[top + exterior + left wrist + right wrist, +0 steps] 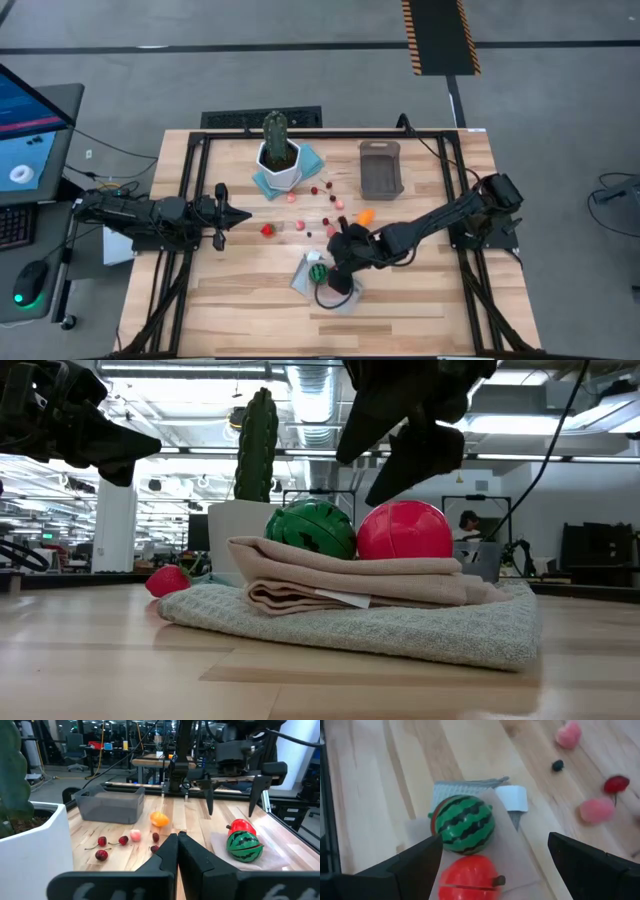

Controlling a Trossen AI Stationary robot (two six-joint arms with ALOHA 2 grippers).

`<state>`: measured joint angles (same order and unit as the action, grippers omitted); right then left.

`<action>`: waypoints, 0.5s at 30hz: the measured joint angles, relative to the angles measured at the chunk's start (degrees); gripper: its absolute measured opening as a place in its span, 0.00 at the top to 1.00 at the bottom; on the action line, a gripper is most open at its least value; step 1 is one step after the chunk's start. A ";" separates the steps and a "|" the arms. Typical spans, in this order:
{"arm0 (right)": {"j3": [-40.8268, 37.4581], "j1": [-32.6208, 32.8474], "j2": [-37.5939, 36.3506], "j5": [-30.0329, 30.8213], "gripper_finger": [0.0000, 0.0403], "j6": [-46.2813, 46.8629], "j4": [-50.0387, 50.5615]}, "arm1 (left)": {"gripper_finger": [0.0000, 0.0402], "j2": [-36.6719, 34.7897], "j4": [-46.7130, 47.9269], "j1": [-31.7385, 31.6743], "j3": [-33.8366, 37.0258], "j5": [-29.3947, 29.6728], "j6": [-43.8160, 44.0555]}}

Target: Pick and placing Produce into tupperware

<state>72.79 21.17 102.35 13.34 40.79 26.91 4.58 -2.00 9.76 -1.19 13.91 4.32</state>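
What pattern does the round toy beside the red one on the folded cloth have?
The watermelon toy has dark and light green stripes, clearest in the right wrist view.

floor (250,80): grey concrete | ceiling (300,380): exposed ducts | desk monitor (25,130)

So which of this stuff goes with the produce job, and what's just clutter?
Job: watermelon, red fruit, orange piece, strawberry, cherries, tupperware, open right gripper.
Clutter: cactus, white pot, folded cloth.

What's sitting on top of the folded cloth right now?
A green striped watermelon and a red round piece sit side by side on the folded cloth, under the open right gripper. Anything between the cloth's folds is hidden.
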 joint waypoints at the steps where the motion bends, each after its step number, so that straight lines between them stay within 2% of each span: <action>1: 0.00 -0.07 0.00 -0.01 0.05 0.25 0.06 | 1.00 -0.02 0.01 0.00 0.00 -0.01 0.00; 7: 0.00 -1.81 -0.02 0.02 0.05 -0.17 0.20 | 1.00 0.00 0.00 0.00 0.00 0.00 0.00; 15: 0.00 -7.70 -0.02 -0.08 0.05 -0.74 6.18 | 1.00 0.00 0.00 0.02 0.02 0.00 -0.02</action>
<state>72.79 13.47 102.32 13.26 40.05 33.09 4.58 -2.00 9.78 -1.17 13.91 4.30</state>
